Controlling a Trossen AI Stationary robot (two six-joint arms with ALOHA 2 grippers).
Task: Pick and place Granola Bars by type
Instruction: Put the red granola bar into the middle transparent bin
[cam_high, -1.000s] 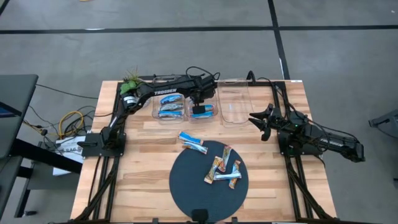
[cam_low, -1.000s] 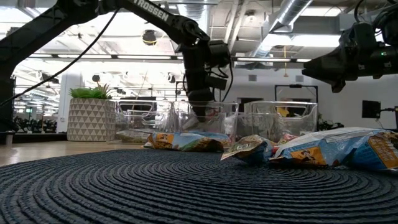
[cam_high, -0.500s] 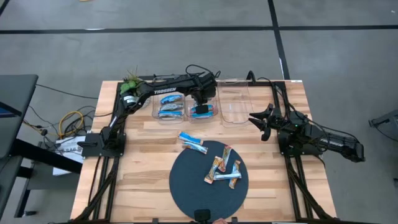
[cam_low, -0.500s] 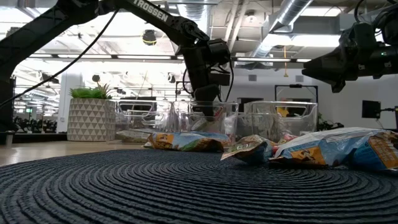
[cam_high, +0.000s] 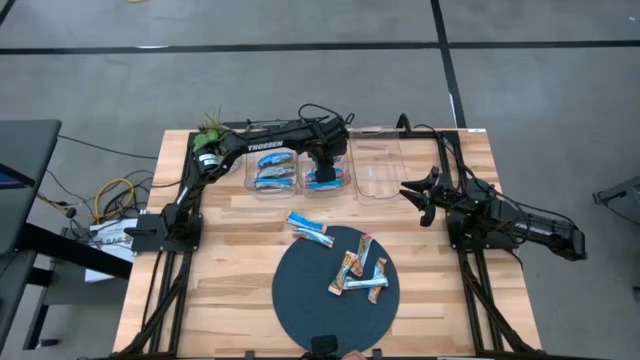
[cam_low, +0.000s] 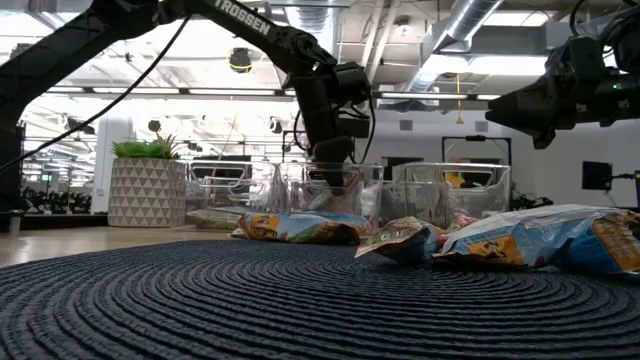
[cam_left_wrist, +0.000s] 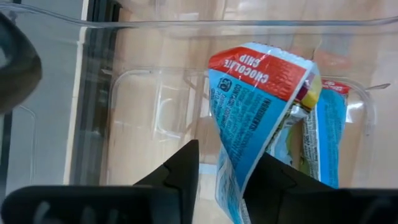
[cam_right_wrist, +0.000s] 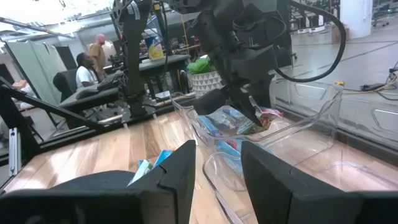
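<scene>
The left gripper (cam_high: 324, 175) reaches into the middle bin (cam_high: 328, 185), hiding much of it from above. Its fingers (cam_left_wrist: 186, 165) stand slightly spread with a blue bar (cam_left_wrist: 258, 118) between them; whether they pinch it cannot be told. A second ago they were about as low in the bin. More bars (cam_high: 358, 267) lie on the mat (cam_high: 300, 300) and surface (cam_high: 240, 240). The right gripper (cam_high: 424, 192) waits beside the right bin (cam_high: 378, 165), fingers spread.

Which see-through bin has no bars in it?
The clear bin nearest the right arm looks bare. The middle bin, under the left end effector, holds blue bars, and so does the bin beside the plant.
</scene>
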